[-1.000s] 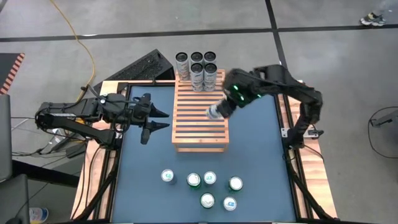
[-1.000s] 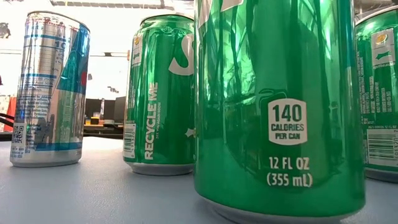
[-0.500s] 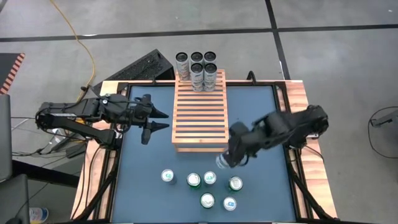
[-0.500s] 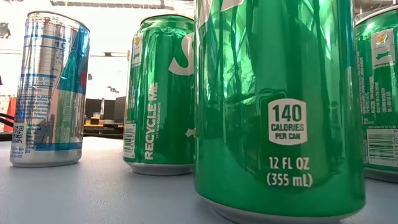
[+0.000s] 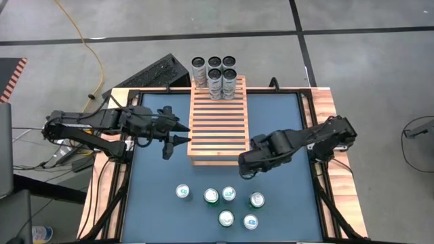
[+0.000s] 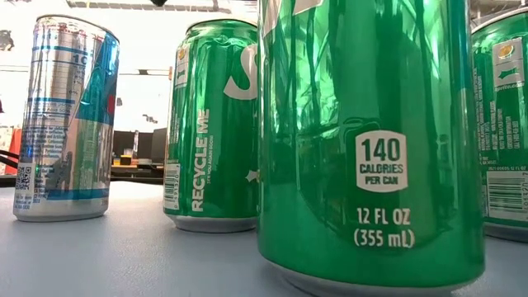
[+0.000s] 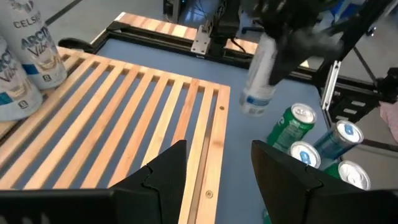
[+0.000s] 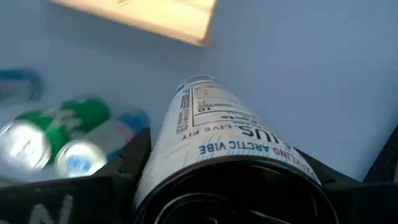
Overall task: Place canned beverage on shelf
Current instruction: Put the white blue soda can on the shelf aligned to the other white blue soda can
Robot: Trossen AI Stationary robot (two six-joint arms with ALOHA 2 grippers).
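While a slim white Celsius can [image 7: 260,71] is carried pinched between the fingers of the right tool [image 5: 245,165], it hangs clear above the blue surface [image 5: 285,135], just off the near right corner of the shelf [image 5: 218,125] and not yet over the slats. It is seen tilted in the left wrist view, so a set-down at that lean could be expected to tip it, or its rim could be caught in a gap between slats. Five matching cans [image 5: 215,76] are already stood at the shelf's far end and could be knocked if the new one is brought in too close. Six loose cans [image 5: 220,203] are stood near below the arm and could be clipped. The left tool [image 5: 182,133], fingers spread and empty, is held beside the shelf's left edge and could be struck on a wide swing
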